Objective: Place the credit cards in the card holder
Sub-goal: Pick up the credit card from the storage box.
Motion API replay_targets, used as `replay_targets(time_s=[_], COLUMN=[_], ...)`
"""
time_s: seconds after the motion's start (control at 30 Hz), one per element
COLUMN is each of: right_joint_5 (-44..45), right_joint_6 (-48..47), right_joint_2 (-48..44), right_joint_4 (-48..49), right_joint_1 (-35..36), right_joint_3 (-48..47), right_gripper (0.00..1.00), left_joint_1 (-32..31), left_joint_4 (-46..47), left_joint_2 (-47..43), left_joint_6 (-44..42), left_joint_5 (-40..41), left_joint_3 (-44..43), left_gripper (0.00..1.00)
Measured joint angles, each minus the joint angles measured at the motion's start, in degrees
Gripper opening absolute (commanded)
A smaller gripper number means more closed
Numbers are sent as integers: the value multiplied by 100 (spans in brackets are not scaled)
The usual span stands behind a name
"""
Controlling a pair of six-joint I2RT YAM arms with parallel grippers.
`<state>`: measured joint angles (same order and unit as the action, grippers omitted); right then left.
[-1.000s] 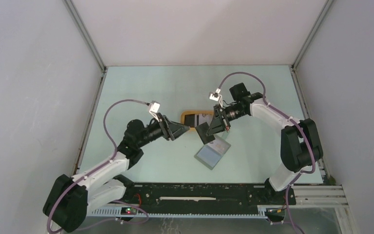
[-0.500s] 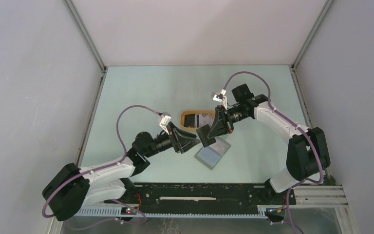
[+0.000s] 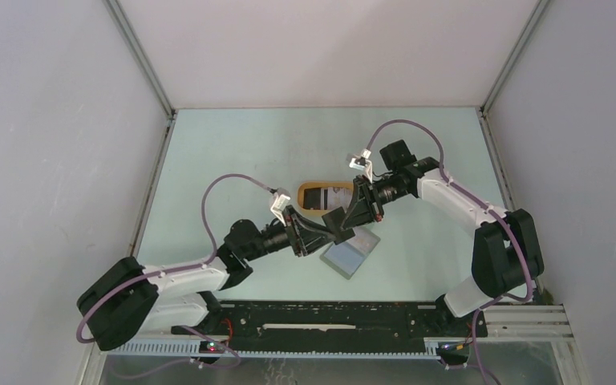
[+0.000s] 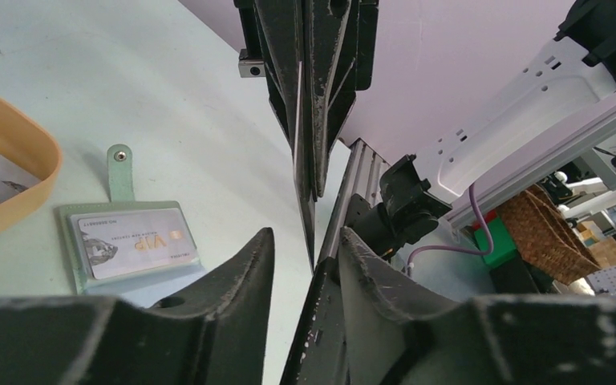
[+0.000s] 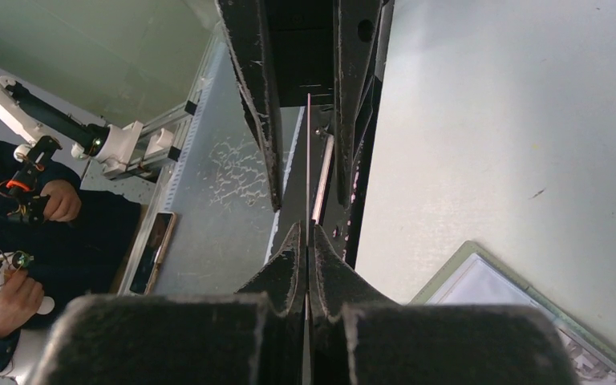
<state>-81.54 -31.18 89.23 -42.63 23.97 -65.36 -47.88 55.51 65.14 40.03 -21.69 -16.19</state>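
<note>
My right gripper [image 3: 351, 218] is shut on a black credit card [image 3: 335, 220], held on edge above the table. In the right wrist view the card [image 5: 308, 144] runs as a thin line out of the closed right gripper [image 5: 306, 228]. My left gripper [image 4: 305, 237] is open, one finger on each side of the card's free end [image 4: 298, 152], with a gap on both sides. The grey-green card holder [image 3: 351, 253] lies open on the table just below both grippers. A whitish VIP card [image 4: 132, 241] sits in the card holder [image 4: 88, 281], whose snap tab [image 4: 118, 168] points away.
An orange oval tray [image 3: 305, 195] with more cards in it sits just behind the grippers; its rim [image 4: 24, 152] shows in the left wrist view. The black rail [image 3: 329, 317] runs along the table's near edge. The enclosure walls stand on three sides.
My left arm has swung right and toward the near edge, to the card held by the right gripper, and its jaws have narrowed around it. The right gripper shifted slightly.
</note>
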Motion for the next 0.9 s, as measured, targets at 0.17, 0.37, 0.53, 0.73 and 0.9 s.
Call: replay_targets(time_s=[0.17, 0.37, 0.53, 0.73, 0.9], right_joint_5=[0, 42, 116, 214, 190], right_joint_6=[0, -2, 24, 271, 461], right_joint_2=[0, 0, 0, 0, -31], right_joint_4=[7, 7, 2, 107, 199], right_joint_1=[63, 101, 96, 22, -212], right_joint_3=[2, 2, 17, 22, 22], right_gripper=[0, 2, 43, 59, 59], left_joint_1=[-2, -17, -13, -22, -22], left_joint_4=[61, 111, 203, 236, 240], left_joint_2=[151, 426, 566, 660, 807], left_joint_6=[24, 118, 160, 160, 184], left_joint_5=[-79, -295, -404, -466, -560], left_joint_3=[-26, -238, -258, -258, -258], left_gripper=[18, 0, 0, 0, 0])
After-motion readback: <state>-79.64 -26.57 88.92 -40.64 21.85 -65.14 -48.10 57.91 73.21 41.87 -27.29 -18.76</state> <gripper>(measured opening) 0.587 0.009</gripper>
